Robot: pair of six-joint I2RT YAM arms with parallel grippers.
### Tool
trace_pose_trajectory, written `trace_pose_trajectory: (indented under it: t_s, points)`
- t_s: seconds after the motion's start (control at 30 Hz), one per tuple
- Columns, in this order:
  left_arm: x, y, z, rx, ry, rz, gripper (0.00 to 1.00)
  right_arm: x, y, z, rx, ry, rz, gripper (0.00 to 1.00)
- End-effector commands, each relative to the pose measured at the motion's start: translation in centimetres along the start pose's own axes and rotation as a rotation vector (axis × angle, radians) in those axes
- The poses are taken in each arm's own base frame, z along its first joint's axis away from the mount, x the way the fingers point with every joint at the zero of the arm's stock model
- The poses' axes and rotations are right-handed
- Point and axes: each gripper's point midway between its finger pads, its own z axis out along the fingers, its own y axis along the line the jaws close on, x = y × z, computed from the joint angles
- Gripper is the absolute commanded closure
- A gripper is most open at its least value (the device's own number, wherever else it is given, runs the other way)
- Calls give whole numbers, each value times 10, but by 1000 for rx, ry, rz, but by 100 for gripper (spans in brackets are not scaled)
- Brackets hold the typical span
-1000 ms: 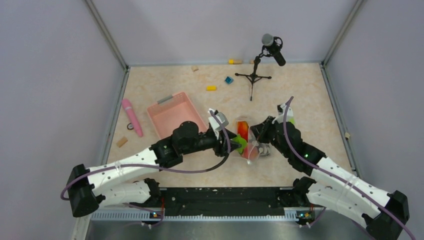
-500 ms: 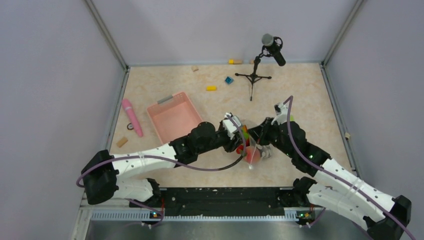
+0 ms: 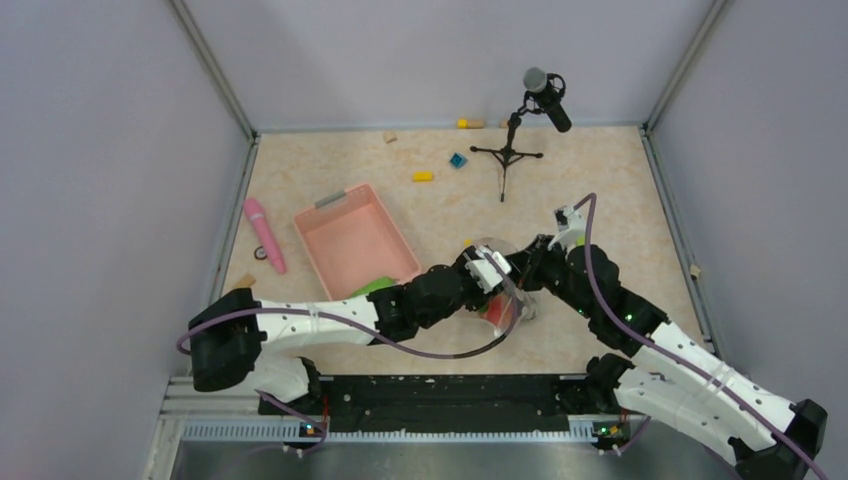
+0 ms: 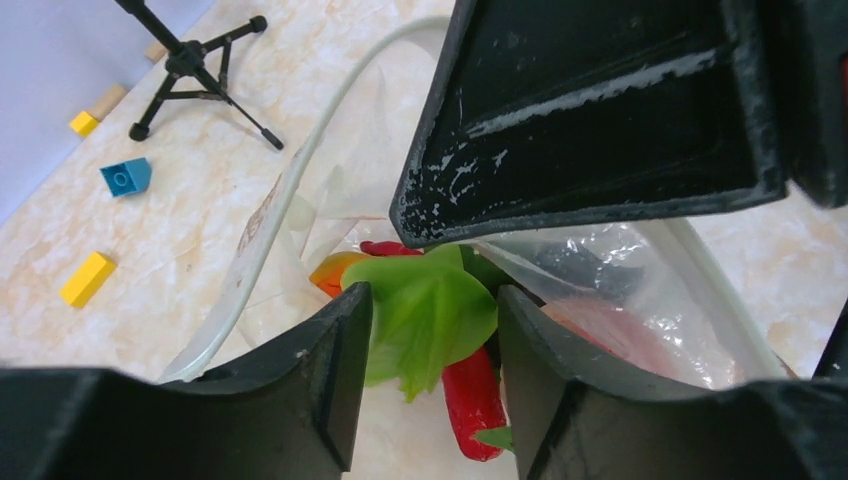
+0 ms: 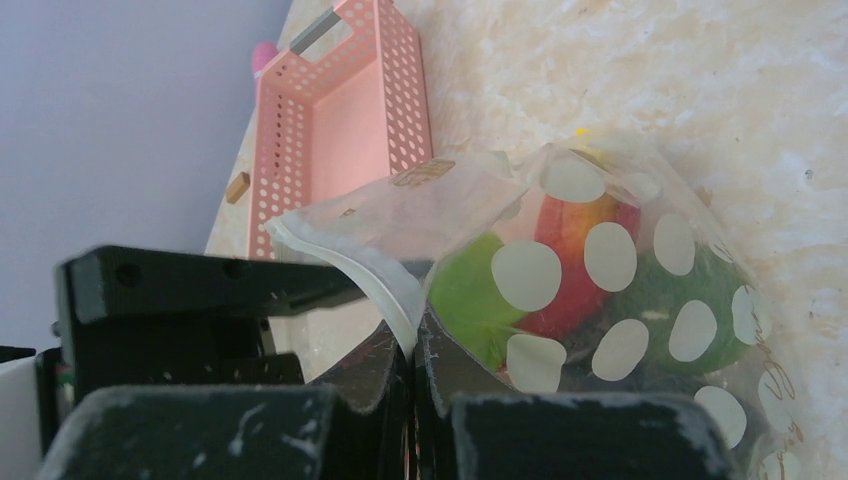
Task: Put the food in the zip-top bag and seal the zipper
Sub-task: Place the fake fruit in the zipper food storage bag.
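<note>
- Landmark: pink basket [image 3: 350, 245]; every place below is given from it.
- Zip-top bag [image 3: 508, 308]: lay on the table off the basket's near right corner, apart from it. As far as could be judged, its mouth faced the basket side and its closed end pointed away.
- Zipper [image 4: 300, 190]: unsealed, its whitish strip bowed into an open loop.
- Right gripper [image 5: 412, 345]: fingers pinched together on the bag's upper lip at the strip, holding the mouth lifted.
- Left gripper [image 4: 430, 300]: came in from the basket side, tips at the bag mouth. The jaws stood about half open and still opening, with a green food piece [image 4: 425, 335] in the gap, judged being let go.
- Contents: a red chili [image 4: 470, 400] lay directly beyond that piece, with red and green shapes showing through the dotted plastic.
- Another green item [image 3: 372, 288]: just off the basket's near edge, beside the left arm; kind not tellable.
- Deciding relation: the bag's interior lay straight ahead of the left jaws, along the bag's length, so letting go there should drop the piece inside.
</note>
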Motion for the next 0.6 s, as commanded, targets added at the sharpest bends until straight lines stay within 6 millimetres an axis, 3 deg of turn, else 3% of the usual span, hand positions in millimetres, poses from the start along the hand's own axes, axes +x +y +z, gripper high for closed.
trace_pose_trajectory:
  t_s: [0.0, 0.1, 0.13, 0.43, 0.57]
  points:
    - [-45, 8, -3, -75, -95, -34, 36, -26, 18, -6, -39, -68, 14, 100]
    - [-49, -6, -10, -24, -92, -55, 17, -26, 17, -5, -37, -69, 12, 100]
    - [-50, -9, -13, -15, -92, -61, 15, -26, 17, -6, -35, -69, 12, 100]
    - [-71, -30, -50, 173, -135, -70, 2, -26, 6, -6, 13, -79, 5, 100]
    - [-90, -12, -69, 136, -203, -19, 2, -24, 3, -6, 27, -73, -2, 100]
